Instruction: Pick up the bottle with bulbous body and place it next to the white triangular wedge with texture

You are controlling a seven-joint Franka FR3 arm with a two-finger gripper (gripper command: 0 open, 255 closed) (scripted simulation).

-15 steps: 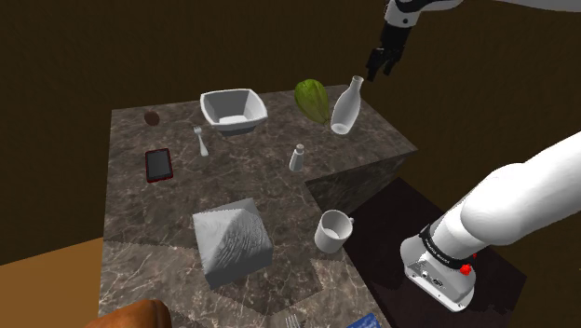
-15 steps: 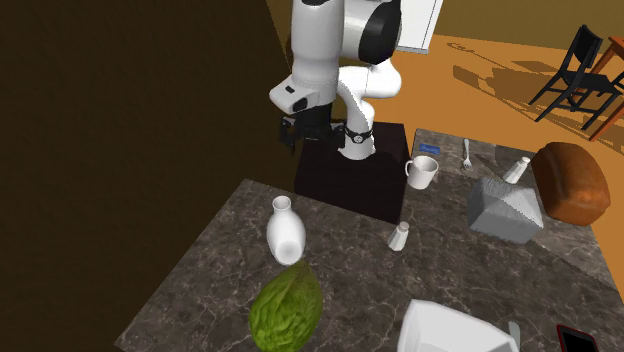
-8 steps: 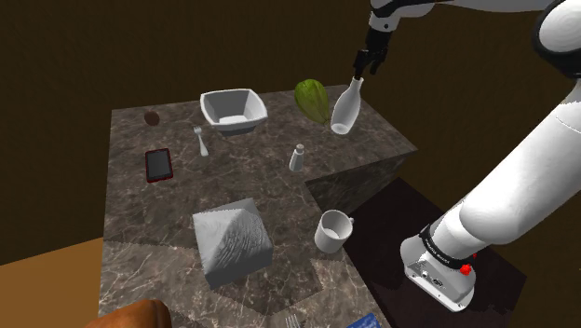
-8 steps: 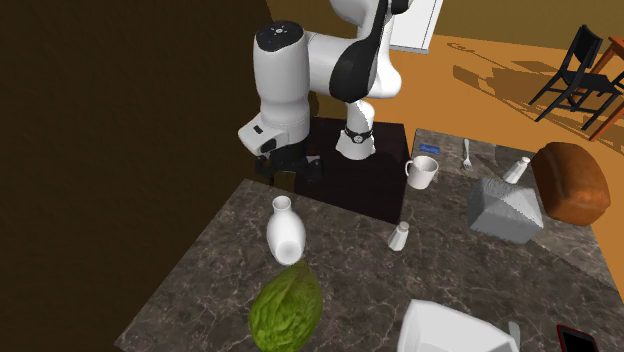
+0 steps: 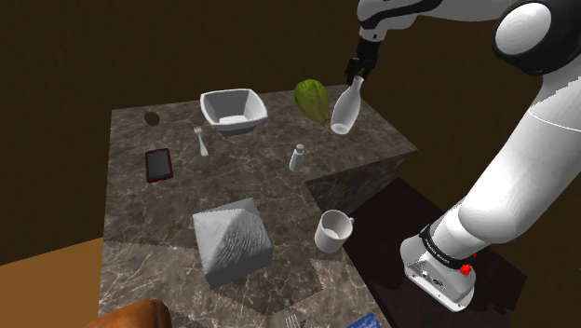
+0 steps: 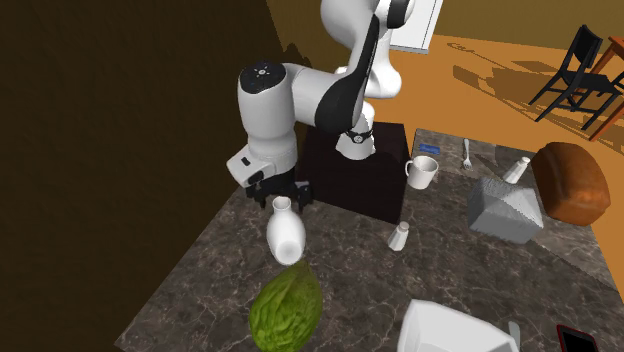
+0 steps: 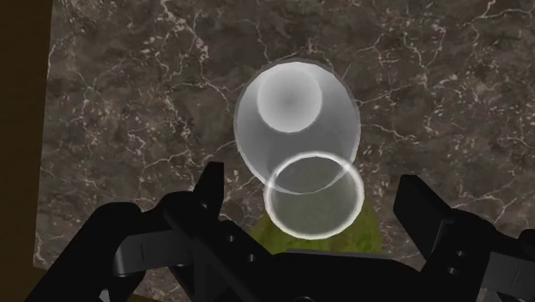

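Spanning the whole scene, counter [image 5: 251,177]: dark marble, with its near edge cut off in the shoulder view.
Arm [image 5: 521,168]: white, and its upper part runs out of frame up top.
Wedge [image 5: 231,242]: pale and textured, sits toward the front, well apart from the bottle.
Green lump [image 5: 310,96]: just beside the bottle and partly behind it. The wrist view has it mostly hidden.
Bottle [image 5: 344,110]: white, upright on the counter's far corner.
Gripper [image 7: 313,184]: right over the bottle's mouth. The fingers [image 7: 212,180] are spread apart either side and not touching it.
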